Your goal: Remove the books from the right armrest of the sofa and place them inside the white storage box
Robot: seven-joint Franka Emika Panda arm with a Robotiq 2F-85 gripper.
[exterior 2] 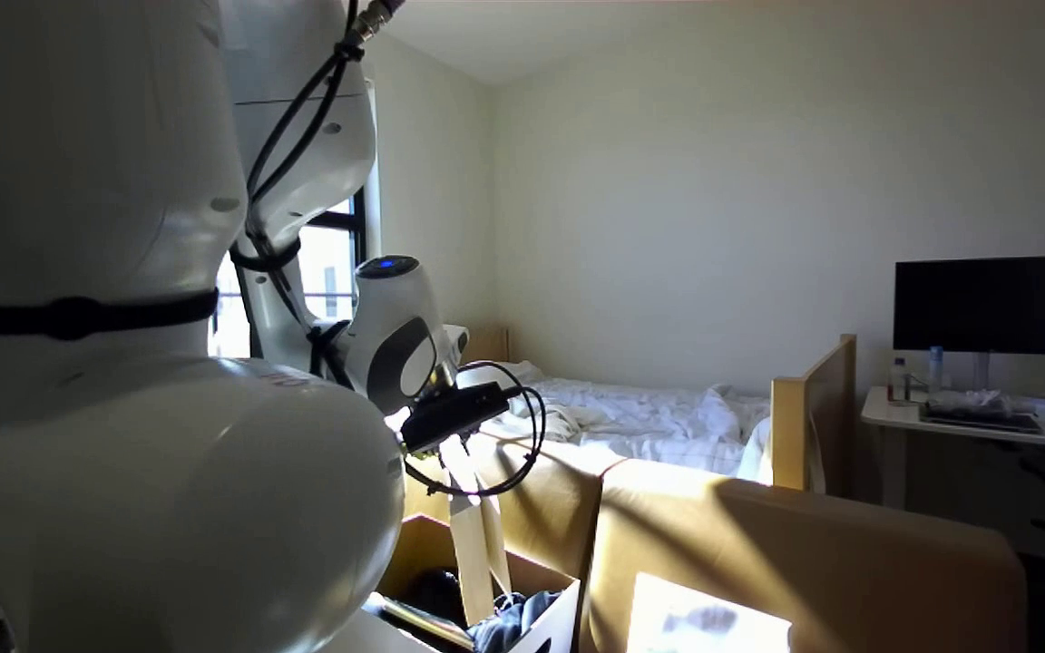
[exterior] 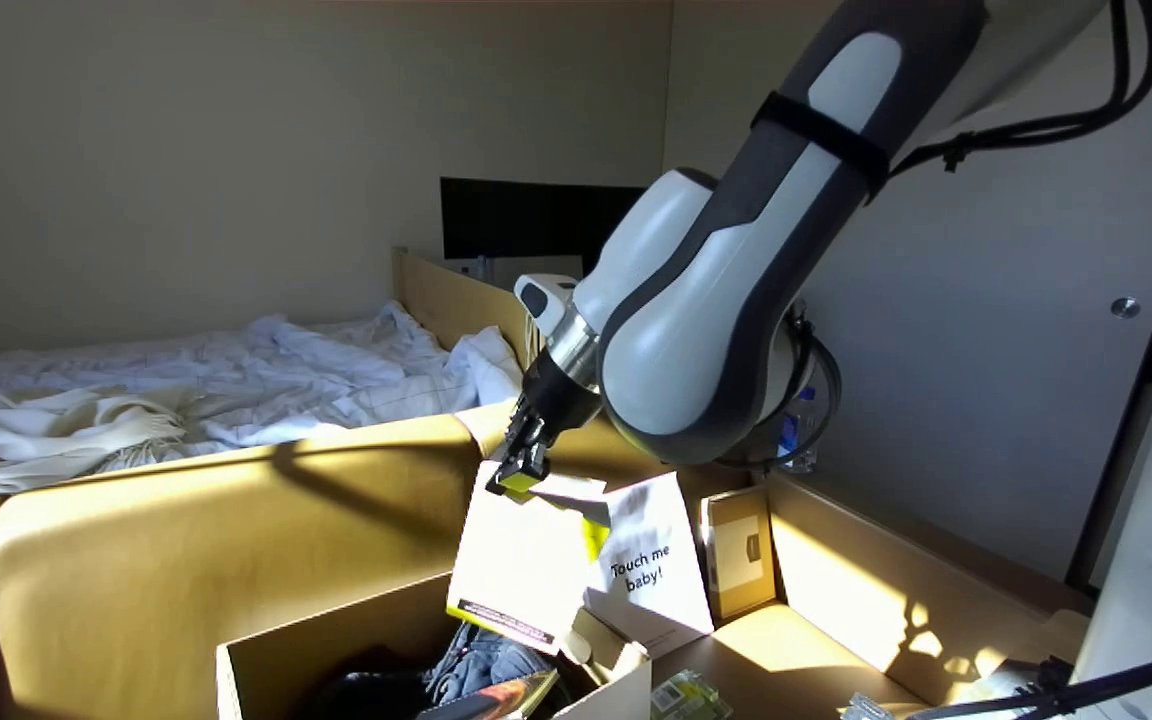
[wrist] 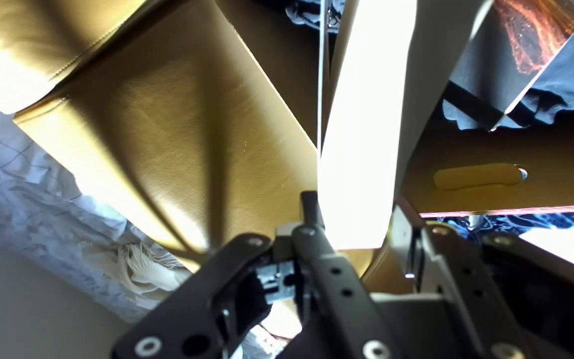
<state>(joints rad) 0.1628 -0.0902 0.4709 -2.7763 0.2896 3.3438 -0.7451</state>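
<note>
My gripper is shut on the upper edge of a white book with yellow edging. In the wrist view the sunlit book fills the gap between the fingers, its covers slightly splayed. The book hangs over the white storage box, and in an exterior view its lower end reaches down into the box's opening. Inside lies a book with a red-orange cover beside dark cloth. The tan sofa surrounds the box; which section is its right armrest, I cannot tell.
A white item printed "Touch me baby!" leans right of the box. A brown framed panel stands in the sofa's corner, and a small greenish packet lies nearby. Behind the backrest is a bed with rumpled sheets. A cable loop hangs at the wrist.
</note>
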